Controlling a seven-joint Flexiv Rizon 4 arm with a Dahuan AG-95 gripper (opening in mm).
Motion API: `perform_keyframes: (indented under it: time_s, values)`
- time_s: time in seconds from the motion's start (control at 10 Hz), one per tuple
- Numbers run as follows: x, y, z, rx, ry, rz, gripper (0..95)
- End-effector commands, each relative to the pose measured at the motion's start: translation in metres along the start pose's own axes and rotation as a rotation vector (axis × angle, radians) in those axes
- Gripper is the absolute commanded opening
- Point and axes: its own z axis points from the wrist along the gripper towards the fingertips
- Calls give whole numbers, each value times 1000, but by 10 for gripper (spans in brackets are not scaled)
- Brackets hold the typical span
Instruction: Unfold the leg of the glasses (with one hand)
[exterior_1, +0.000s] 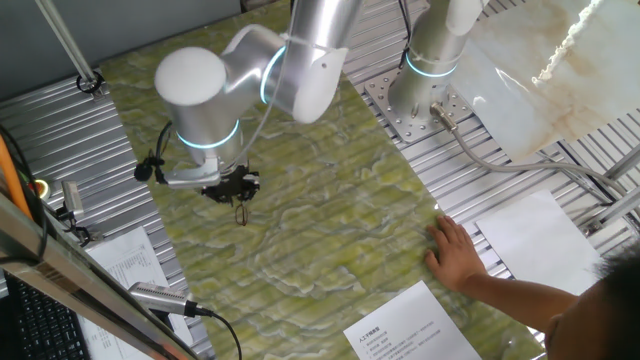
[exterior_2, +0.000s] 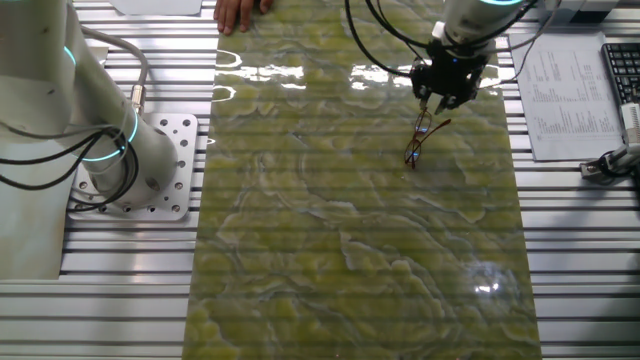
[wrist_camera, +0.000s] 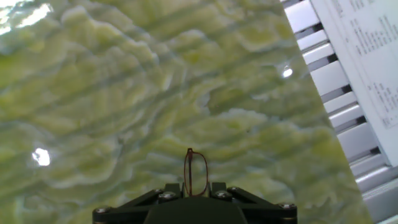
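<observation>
Gripper (exterior_2: 432, 103) of mine is pinched on the glasses (exterior_2: 418, 143), holding them by the top so they hang below my fingers over the green marbled mat (exterior_2: 350, 230). Other fixed view shows most: frame dangling under the hand, one leg (exterior_2: 437, 129) sticking out to the side at an angle, lower end close to the mat, can't tell if touching. Fixed view from the far side shows only a thin dark sliver of the glasses (exterior_1: 239, 211) under the gripper (exterior_1: 236, 194), no leg detail; it does show a person's hand (exterior_1: 456, 254) flat on the mat edge, well apart from me, plus paper sheets (exterior_1: 405, 330) nearby. Hand view gives a close look: one lens rim (wrist_camera: 195, 173) stands upright between my finger bases, edge-on, mat blurred behind; leg not distinguishable there. Printed paper (wrist_camera: 367, 56) shows at right on the slatted table (wrist_camera: 336, 93).
</observation>
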Motion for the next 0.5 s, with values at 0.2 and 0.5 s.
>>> perform_keyframes:
  time_s: [0.2,0.5]
  values:
    - [5,-1,5,-8,11,-12,190]
    - [7,0,10,-13,47,-21,190]
